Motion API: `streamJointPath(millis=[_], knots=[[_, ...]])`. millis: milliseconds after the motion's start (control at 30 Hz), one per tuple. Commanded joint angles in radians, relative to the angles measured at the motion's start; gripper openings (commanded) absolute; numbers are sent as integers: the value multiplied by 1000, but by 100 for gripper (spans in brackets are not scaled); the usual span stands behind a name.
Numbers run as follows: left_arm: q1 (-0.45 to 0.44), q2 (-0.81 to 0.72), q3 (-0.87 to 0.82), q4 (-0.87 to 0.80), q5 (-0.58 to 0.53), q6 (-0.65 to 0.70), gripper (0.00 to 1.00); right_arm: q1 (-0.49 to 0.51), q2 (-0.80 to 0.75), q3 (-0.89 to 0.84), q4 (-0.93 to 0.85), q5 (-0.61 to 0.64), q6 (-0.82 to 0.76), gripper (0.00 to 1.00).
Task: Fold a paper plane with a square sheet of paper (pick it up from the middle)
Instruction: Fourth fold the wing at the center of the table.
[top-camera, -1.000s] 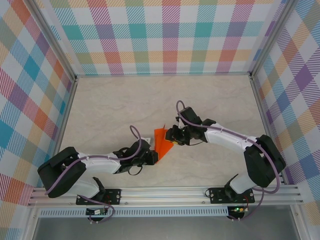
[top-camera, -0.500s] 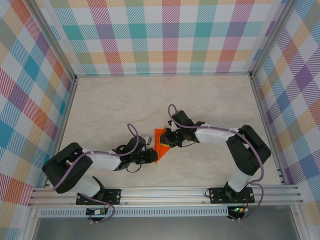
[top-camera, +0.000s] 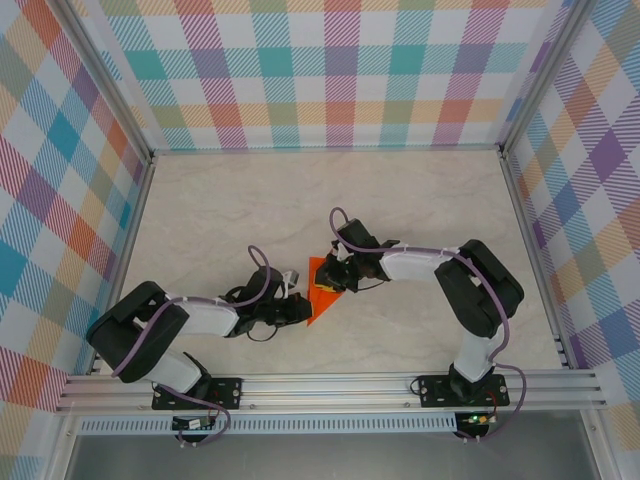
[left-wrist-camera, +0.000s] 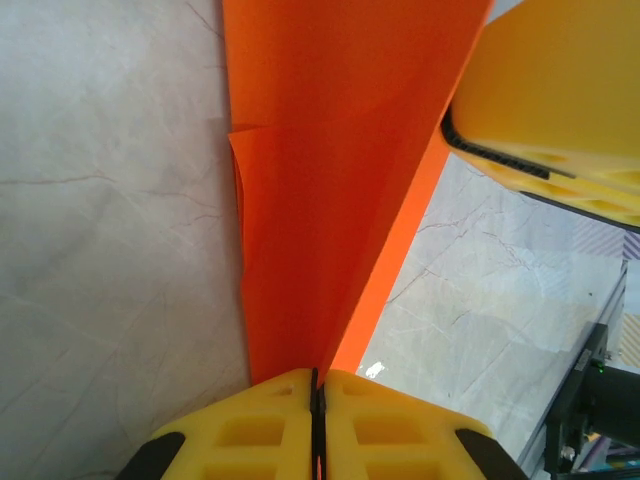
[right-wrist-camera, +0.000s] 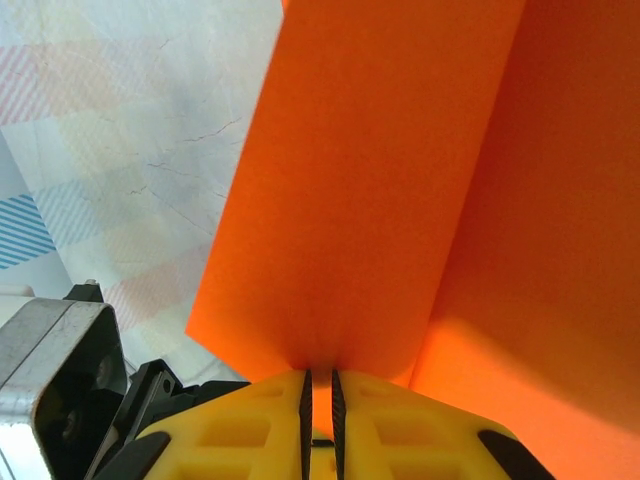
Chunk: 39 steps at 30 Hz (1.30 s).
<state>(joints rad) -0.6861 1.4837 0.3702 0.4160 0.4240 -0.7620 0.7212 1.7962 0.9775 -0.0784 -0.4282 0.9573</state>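
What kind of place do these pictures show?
Probably a robot test cell in a lab, not a home. Checked panels wall in a pale stone-patterned table, and a metal rail at its near edge carries two robot arms, left and right.

Robot lab test cell, not a home. Left arm (top-camera: 200, 318) and right arm (top-camera: 415, 265) are bolted to an aluminium rail (top-camera: 330, 385) at the near edge of a marble-look table (top-camera: 240, 200). Plaid cloth walls (top-camera: 330, 70) on metal frame posts (top-camera: 108, 85) box it in.
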Motion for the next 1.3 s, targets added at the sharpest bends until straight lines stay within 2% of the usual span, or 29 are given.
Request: streamJointPath(millis=[0,767,1067,1267], knots=[[24,30,13,-11,47,27,10,3,9,23,18,-5,8,16],[115,112,98,-83,228,73,10,3,43,40,14,5,17,17],[125,114,92,-85,209,63,10,2,66,57,-3,48,25,17],[126,138,75,-33,215,7,10,0,66,67,-24,67,14,18]])
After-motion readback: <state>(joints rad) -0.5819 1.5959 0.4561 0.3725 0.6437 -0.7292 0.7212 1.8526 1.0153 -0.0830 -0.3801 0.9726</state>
